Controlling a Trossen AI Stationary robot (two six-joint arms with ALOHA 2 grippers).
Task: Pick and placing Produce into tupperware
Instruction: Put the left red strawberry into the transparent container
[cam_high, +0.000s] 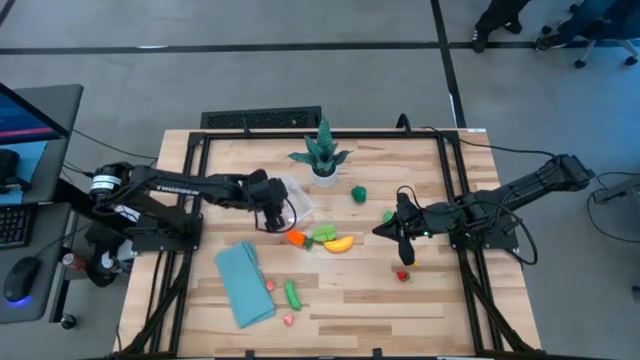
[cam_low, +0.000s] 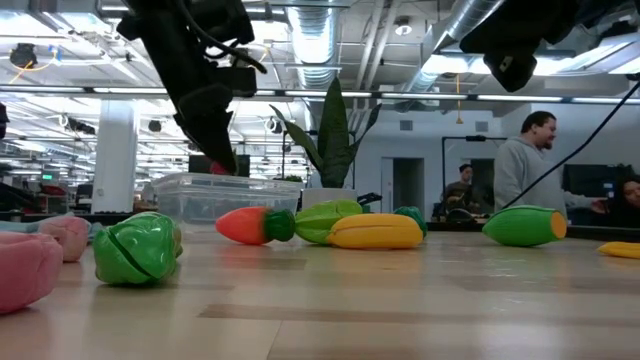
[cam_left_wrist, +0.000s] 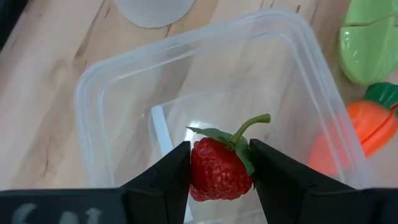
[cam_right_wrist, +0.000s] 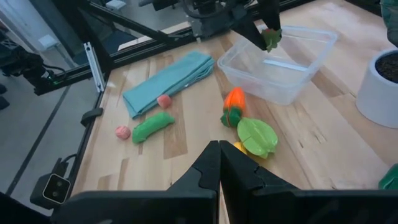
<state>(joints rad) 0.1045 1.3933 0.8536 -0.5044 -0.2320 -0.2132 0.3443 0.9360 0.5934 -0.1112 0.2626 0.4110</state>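
The left gripper (cam_left_wrist: 219, 171) pinches one red strawberry (cam_left_wrist: 216, 169) between its two dark fingers (cam_left_wrist: 163, 180). It hangs right over the clear tupperware (cam_left_wrist: 99, 87), and the berry is above the inside of the box. The berry's green stem sticks up and away from the fingers.

The right gripper (cam_high: 404, 256) is closed and holds nothing. It waits over the right part of the wooden table (cam_high: 400, 300).

Just beside the tupperware lie one orange carrot (cam_high: 297, 238), one light green leafy piece (cam_high: 324, 234) and one yellow piece (cam_high: 339, 243), all close together. The carrot's long side points toward the box in the right wrist view, with its green end away from it.

The high view shows more: one long green vegetable (cam_high: 292, 293) and two small pink pieces (cam_high: 271, 285) near the folded blue cloth (cam_high: 243, 284), two green pieces (cam_high: 359, 194) by the right arm, and one small red piece (cam_high: 403, 275) near the right gripper.

Only the left wrist view shows the strawberry clearly. The low view shows people (cam_low: 523, 165) in the room behind. One spiky plant (cam_high: 322, 152) in a white pot stands near the far edge of the table.
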